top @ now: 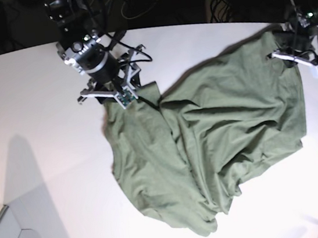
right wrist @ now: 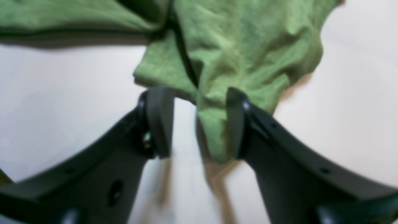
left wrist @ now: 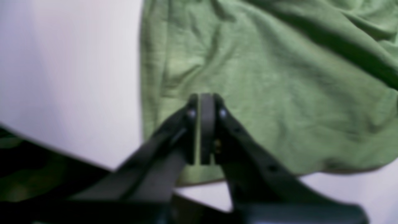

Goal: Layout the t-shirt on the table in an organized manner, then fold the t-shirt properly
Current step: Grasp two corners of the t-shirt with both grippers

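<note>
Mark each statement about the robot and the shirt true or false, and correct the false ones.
1. The t-shirt lies flat and neatly folded. False: it is spread out but rumpled, with deep creases.
2. The right gripper has its jaws apart with a fold of cloth between them. True.
3. The left gripper stands wide open. False: its jaws are nearly together.
4. The shirt rests on a white table. True.
5. Both arms are at the same shirt corner. False: they are at opposite ends.
</note>
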You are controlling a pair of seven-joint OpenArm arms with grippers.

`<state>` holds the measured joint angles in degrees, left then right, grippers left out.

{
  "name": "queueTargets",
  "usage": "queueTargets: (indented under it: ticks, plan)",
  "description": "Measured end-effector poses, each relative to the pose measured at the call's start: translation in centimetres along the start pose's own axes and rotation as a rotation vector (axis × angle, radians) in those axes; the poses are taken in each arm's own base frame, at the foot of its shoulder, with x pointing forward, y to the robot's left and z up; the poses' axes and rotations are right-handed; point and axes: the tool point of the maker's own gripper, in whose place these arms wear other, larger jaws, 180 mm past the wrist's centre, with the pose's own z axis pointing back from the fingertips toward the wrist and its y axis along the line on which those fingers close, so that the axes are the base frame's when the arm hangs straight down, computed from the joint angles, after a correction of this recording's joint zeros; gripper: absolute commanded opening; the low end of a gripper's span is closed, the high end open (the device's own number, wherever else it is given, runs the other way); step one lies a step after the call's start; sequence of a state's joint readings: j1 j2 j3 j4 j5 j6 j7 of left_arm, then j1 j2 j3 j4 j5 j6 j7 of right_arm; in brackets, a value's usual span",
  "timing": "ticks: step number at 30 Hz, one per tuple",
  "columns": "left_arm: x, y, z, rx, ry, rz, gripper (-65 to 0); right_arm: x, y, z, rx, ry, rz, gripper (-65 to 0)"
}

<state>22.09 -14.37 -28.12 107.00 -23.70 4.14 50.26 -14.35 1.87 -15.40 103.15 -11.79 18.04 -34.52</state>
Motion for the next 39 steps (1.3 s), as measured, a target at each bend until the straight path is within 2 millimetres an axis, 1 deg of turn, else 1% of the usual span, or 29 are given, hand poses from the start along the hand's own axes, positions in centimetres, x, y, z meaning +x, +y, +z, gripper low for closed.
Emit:
queueTargets:
  ticks: [1,2,3,5,6,9,12,13,15,17,18,25,28,30,32,35,36,37,39]
  plan:
    - [-0.1,0.5,0.1,0.015,0.003,0.000,-50.7,-0.1,0.0,0.0,-0.001,0.002,0.002,-33.1]
    - [-0.4,0.7,0.2,0.021,0.008,0.000,-44.3,-0.2,-0.2,0.0,-0.004,0.007,0.004,-32.4]
    - [-0.7,0.8,0.2,0.020,0.018,0.002,-39.4,-0.2,-0.2,0.0,-0.005,0.007,0.004,-32.3]
    - [-1.8,1.0,0.4,0.023,0.041,0.006,-31.7,-0.1,-0.1,0.0,-0.003,0.005,0.002,-32.2]
    - [-2.3,1.2,0.5,0.029,0.051,0.014,-29.4,-0.1,0.0,0.0,-0.002,0.005,0.002,-32.2]
    - [-3.4,1.4,0.6,0.041,0.075,0.035,-28.5,-0.2,0.1,0.0,0.000,0.007,0.002,-32.1]
    - [-3.6,1.3,0.6,0.038,0.072,0.041,-28.5,0.3,1.3,0.0,0.032,-0.003,0.021,-32.1]
    - [-4.0,1.4,0.7,0.041,0.082,0.040,-28.5,0.4,1.9,0.0,0.045,-0.007,0.028,-32.1]
    - [-5.3,2.0,0.5,0.056,0.119,0.042,-28.5,0.6,2.9,-0.1,0.069,-0.010,0.037,-32.1]
    - [-6.8,2.6,0.2,0.071,0.164,0.052,-28.5,0.8,3.4,-0.1,0.083,-0.014,0.039,-32.1]
    - [-7.2,2.8,0.1,0.076,0.174,0.055,-28.5,0.8,3.5,-0.1,0.086,-0.015,0.042,-32.1]
    - [-8.1,3.0,0.1,0.078,0.194,0.054,-28.5,0.8,3.6,-0.1,0.087,-0.014,0.042,-32.1]
    - [-8.0,3.0,0.1,0.077,0.193,0.054,-28.5,0.7,3.6,-0.1,0.087,-0.012,0.042,-32.1]
    - [-8.4,3.1,-0.1,0.081,0.199,0.059,-29.4,0.7,3.6,-0.1,0.087,-0.013,0.042,-32.2]
    - [-8.9,3.6,-0.5,0.096,0.210,0.062,-33.4,0.7,3.6,-0.1,0.087,-0.011,0.042,-32.2]
    - [-9.4,4.3,-1.0,0.117,0.238,0.072,-47.4,0.0,3.9,-0.5,0.097,0.005,0.039,-32.2]
    - [-9.0,4.6,-1.2,0.117,0.210,0.073,-52.4,-0.5,4.0,-0.7,0.102,0.019,0.038,-32.2]
    - [-8.7,4.7,-1.5,0.120,0.192,0.078,-56.0,-1.1,4.2,-0.8,0.106,0.036,0.039,-32.2]
    - [-8.2,4.3,-1.9,0.111,0.191,0.084,-57.6,-1.6,4.7,-1.1,0.120,0.053,0.050,-32.2]
